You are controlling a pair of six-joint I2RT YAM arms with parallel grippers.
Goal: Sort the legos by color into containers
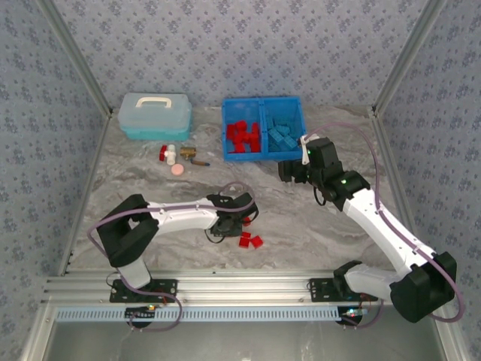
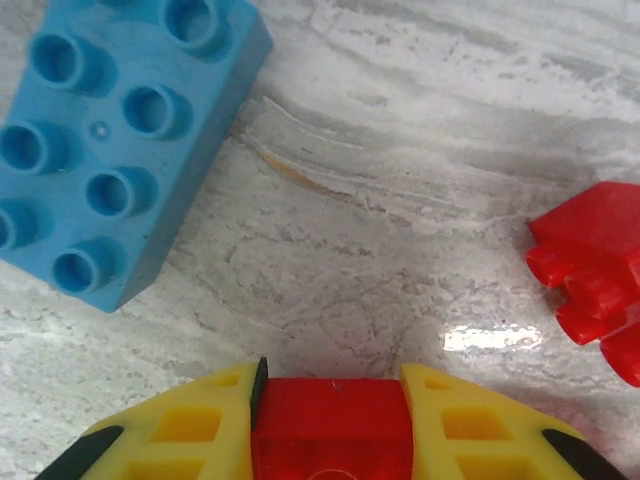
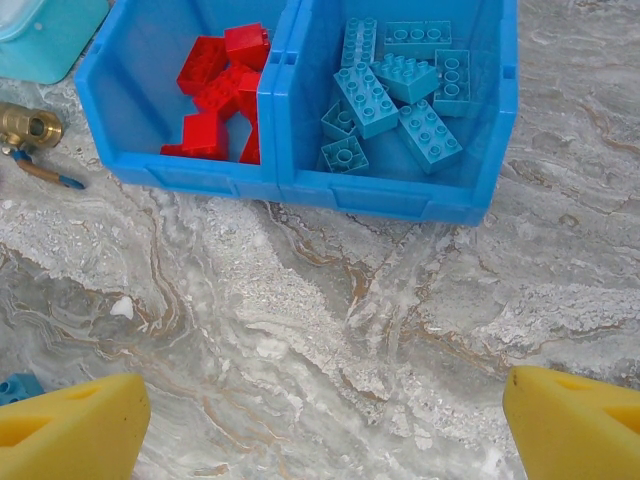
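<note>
Left fingers (image 2: 170,435) are clamped on a red brick (image 2: 330,425), one pad on each side, so the left gripper (image 2: 330,385) has its pick. Can't tell if the brick's off the table (image 2: 400,200) yet. Right fingers (image 3: 70,430) stand wide apart w/ nothing between them, and the right gripper (image 3: 320,420) hovers just short of the blue bin (image 3: 380,200).

The bin sits at the far side of the table, well apart from my left pick. Its left compartment (image 3: 150,150) holds the red pile (image 3: 225,75), the right compartment (image 3: 490,120) the blue pile (image 3: 395,85). Loose near the left gripper are a blue brick (image 2: 110,140) and a second red brick (image 2: 590,270).

Step in hand, I reckon: grasp on a red. Next move needs a straight lift, then a carry fwd and right to the left compartment. Release over the reds, not past the divider (image 3: 280,90). Sort looks mostly done.
</note>
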